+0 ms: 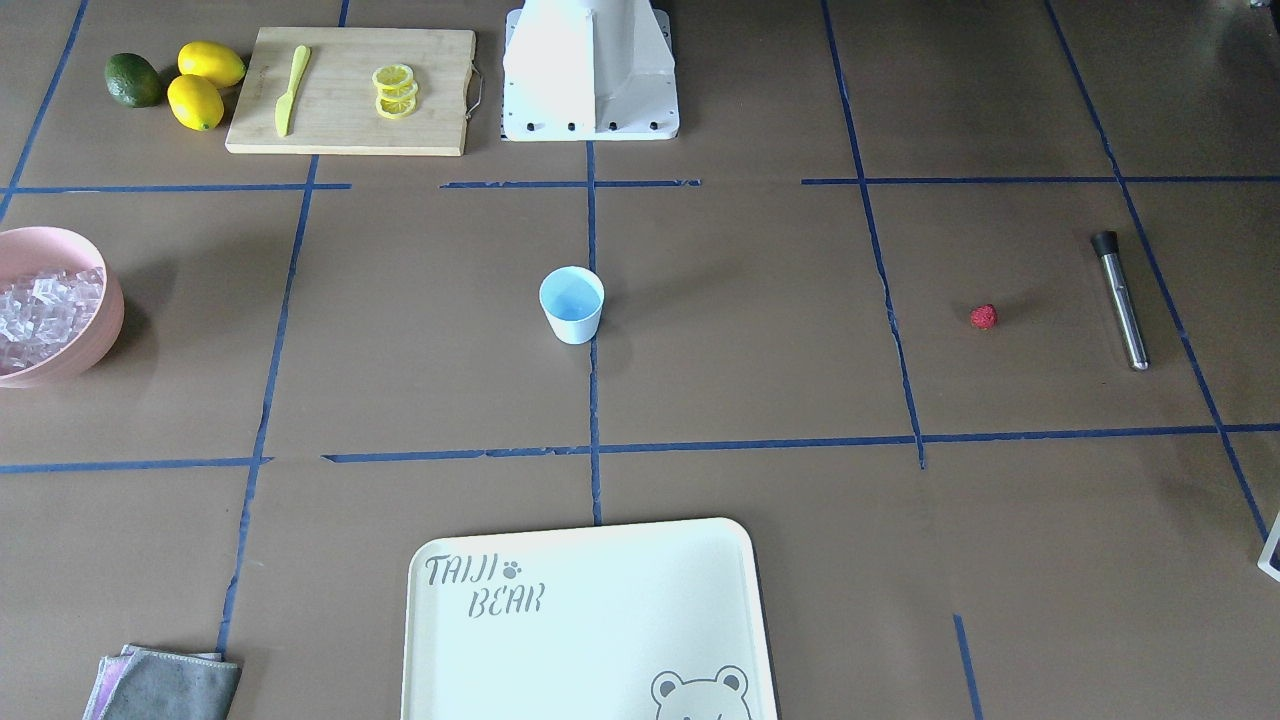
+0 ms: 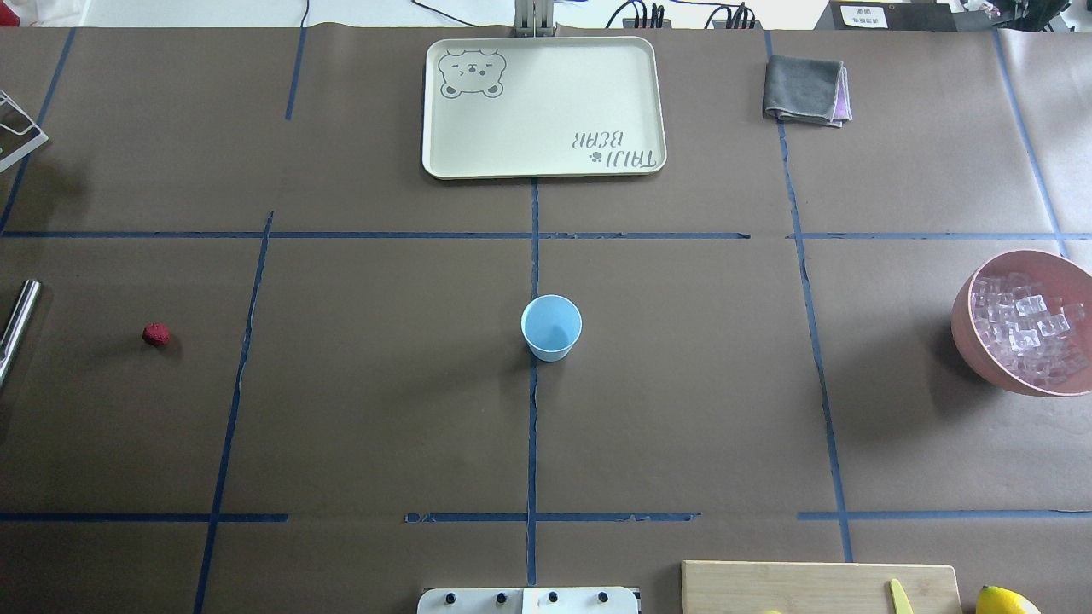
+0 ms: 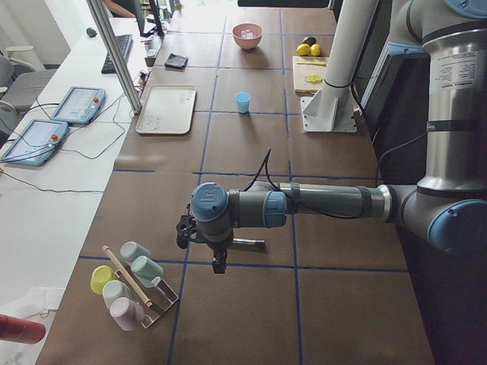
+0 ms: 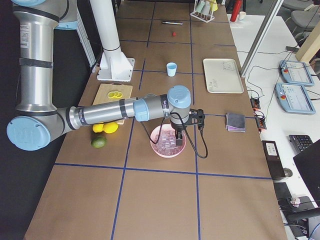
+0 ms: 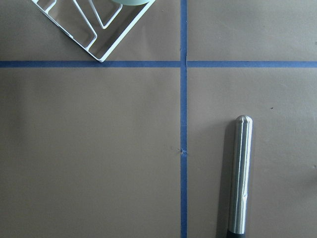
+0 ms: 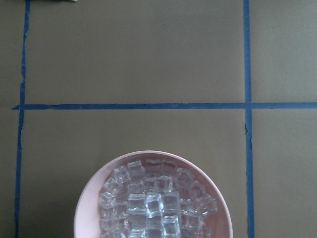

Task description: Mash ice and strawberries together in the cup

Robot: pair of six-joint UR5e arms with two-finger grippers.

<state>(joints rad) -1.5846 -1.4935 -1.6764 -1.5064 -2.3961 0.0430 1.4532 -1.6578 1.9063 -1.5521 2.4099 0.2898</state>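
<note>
a table [image 1: 760,330] papered brown and gridded with blue tape [image 1: 594,400] is seen, desks [image 3: 46,217] alongside. the cup [image 1: 572,305] stands upright mid-table, mouth up. the strawberry [image 1: 984,317] lies well to the cup's left, the ice [image 2: 1028,328] in a bowl [image 2: 968,341] well to its right. the left gripper [image 3: 219,265] and right gripper [image 4: 178,135] are shown only in side views; whether they are open cannot be told

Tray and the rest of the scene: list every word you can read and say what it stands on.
"TAIJI BEAR": printed on the tray, with a paw mark and a drawn bear face.
White label at the overhead view's top right: it carries print, but too small to read.
No other text is legible in any view.
</note>
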